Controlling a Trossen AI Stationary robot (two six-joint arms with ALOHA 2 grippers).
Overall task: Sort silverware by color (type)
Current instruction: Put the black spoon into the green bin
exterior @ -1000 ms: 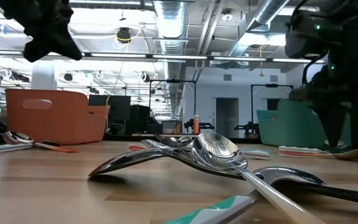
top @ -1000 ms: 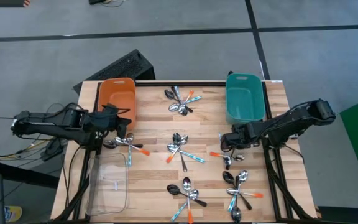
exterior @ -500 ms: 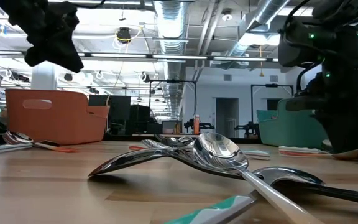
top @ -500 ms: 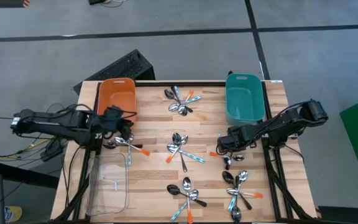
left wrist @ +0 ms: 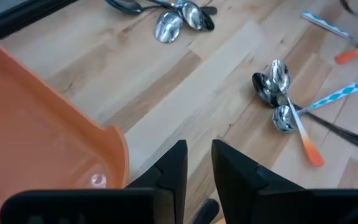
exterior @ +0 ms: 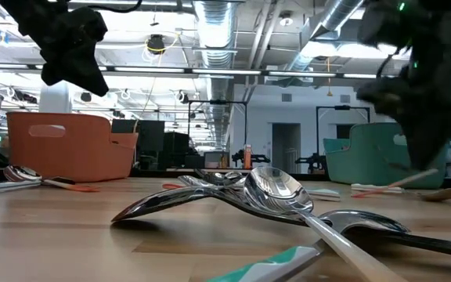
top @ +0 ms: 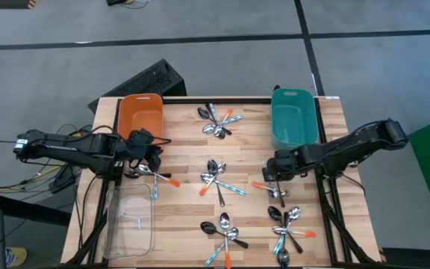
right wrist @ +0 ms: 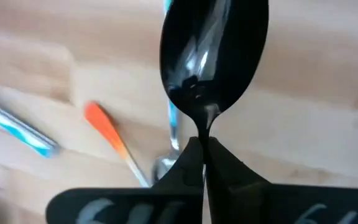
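Small spoons lie in loose heaps on the wooden table [top: 185, 209]: at the far middle [top: 216, 123], the centre [top: 216, 179], the near middle [top: 226, 233], the near right [top: 286, 228] and the left [top: 155, 174]. They are silver, orange-handled, light-blue-handled and dark. My right gripper [top: 272, 175] hangs over the right side, shut on a dark spoon [right wrist: 213, 50]. My left gripper [left wrist: 197, 168] hovers by the orange bin's [top: 140, 116] near right corner. It is a little open, with nothing between its fingers. My right gripper pinches the dark spoon's thin neck [right wrist: 202, 127], just behind the bowl, between its two fingertips. The fingers come steeply from above. The bowl [right wrist: 213, 50] sticks out beyond the fingertips, hollow side toward the camera, lifted off the wood.
A teal bin [top: 293, 127] stands at the far right and a clear container [top: 129, 220] at the near left edge. A black tray [top: 144, 81] lies behind the table. An orange-handled spoon [right wrist: 107, 140] and a blue-handled one [right wrist: 17, 127] lie under my right gripper.
My right gripper has dipped toward the spoons on the right side, then risen again with the dark spoon. My left gripper has drifted a little toward the table's right, away from the orange bin, and has rolled slightly.
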